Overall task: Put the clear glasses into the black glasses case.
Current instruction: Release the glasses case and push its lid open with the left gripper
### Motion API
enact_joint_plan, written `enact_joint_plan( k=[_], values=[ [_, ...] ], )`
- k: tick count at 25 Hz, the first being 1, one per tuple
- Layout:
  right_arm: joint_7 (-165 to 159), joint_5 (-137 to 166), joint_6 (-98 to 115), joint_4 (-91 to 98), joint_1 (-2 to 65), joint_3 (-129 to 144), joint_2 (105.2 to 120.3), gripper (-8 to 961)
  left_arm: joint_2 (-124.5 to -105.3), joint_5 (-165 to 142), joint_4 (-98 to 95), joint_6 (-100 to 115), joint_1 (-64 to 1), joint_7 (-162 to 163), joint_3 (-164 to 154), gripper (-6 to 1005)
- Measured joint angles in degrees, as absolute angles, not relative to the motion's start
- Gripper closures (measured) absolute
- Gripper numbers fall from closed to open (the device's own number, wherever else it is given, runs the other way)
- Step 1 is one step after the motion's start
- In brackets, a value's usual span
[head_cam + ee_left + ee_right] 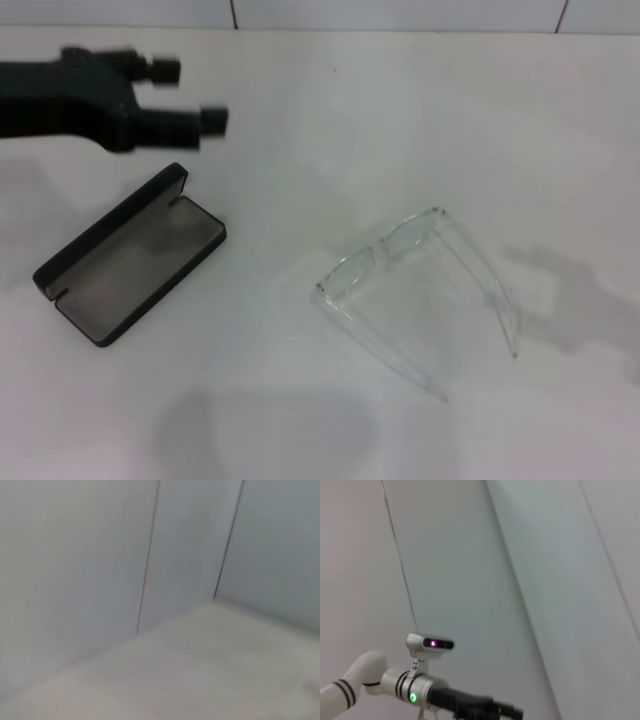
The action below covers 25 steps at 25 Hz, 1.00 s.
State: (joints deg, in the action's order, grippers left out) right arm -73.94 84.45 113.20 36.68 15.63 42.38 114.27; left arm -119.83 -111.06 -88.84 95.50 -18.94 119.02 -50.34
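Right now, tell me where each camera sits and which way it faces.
Head view: on the head, looking down at the white table, open black glasses case, clear glasses; the left gripper shows, open.
Left wrist view: faces wall panels and a bare surface; no robot parts.
Right wrist view: faces a wall and the left arm.
Shared: the left arm, in head and right wrist views.

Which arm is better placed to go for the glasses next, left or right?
Probably the left. The left gripper hovers open above the far end of the open black glasses case, with the clear glasses lying unfolded on the table to its right. The right gripper is out of the head view.
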Motion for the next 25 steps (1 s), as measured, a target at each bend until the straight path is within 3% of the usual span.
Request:
enact_joint_plan(
  k=[9, 25],
  values=[
    [-73.6, 85.0, 114.1, 35.7, 15.5, 40.9, 114.47, 238, -119.80, -137.6, -101.7, 93.9, -19.7, 134.1, -63.7, 225],
    [-73.0, 85.2, 113.7, 34.8, 16.3, 40.9, 114.70, 240, -119.74, -149.0, -91.3, 88.4, -21.8, 135.2, -69.7, 286]
  ],
)
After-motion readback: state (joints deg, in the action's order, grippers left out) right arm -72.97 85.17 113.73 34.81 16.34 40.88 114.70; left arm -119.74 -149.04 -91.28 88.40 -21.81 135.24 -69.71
